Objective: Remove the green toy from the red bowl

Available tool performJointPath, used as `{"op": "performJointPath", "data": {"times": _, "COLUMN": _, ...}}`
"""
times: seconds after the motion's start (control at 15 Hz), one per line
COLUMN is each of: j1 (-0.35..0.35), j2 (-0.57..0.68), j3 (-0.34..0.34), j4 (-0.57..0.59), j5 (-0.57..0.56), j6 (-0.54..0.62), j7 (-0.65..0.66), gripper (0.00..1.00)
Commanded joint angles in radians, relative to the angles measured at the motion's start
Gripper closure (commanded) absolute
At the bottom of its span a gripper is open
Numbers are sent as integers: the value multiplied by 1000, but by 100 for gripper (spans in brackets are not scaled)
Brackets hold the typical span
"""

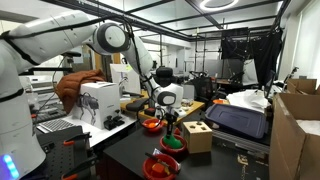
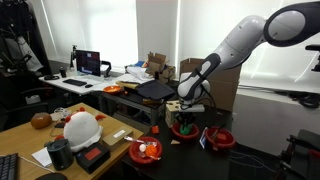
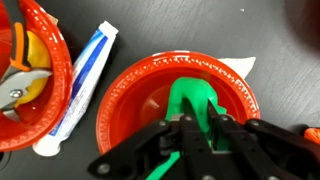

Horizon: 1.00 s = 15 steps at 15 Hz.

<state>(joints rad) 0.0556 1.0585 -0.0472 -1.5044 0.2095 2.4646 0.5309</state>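
Note:
The red bowl (image 3: 118, 95) sits on the dark table and fills the middle of the wrist view. It also shows in both exterior views (image 1: 174, 146) (image 2: 184, 130). The green toy (image 3: 188, 97) is over the bowl's inside. My gripper (image 3: 197, 122) reaches down into the bowl, and its black fingers are shut on the toy's sides. In both exterior views the gripper (image 1: 168, 118) (image 2: 188, 113) hangs just above the bowl, with a bit of green (image 1: 172, 137) below it. I cannot tell whether the toy still touches the bowl's bottom.
A blue-and-white tube (image 3: 85, 85) lies left of the bowl. Beyond it is a red-orange dish (image 3: 50, 110) with an orange item. A light wooden cube box (image 1: 197, 135) stands beside the bowl, and another red dish (image 2: 219, 141) is nearby. A white object (image 2: 80, 127) is on the wooden desk.

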Motion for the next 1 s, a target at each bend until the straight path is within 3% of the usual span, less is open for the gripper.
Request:
{"op": "performJointPath", "data": {"times": 0.0, "j1": 9, "j2": -95, "j3": 5, "j4": -54, "j5": 13, "j6": -21, "j7": -26, "gripper": 96}}
{"op": "performJointPath", "data": {"times": 0.53, "j1": 42, "j2": -303, "j3": 10, "j4": -150, "j5": -3, "j6": -122, "j7": -31, "gripper": 97}}
{"op": "performJointPath", "data": {"times": 0.93, "j1": 7, "j2": -457, "j3": 96, "j4": -264, "j5": 18, "j6": -225, "j7": -246, "gripper": 97}}
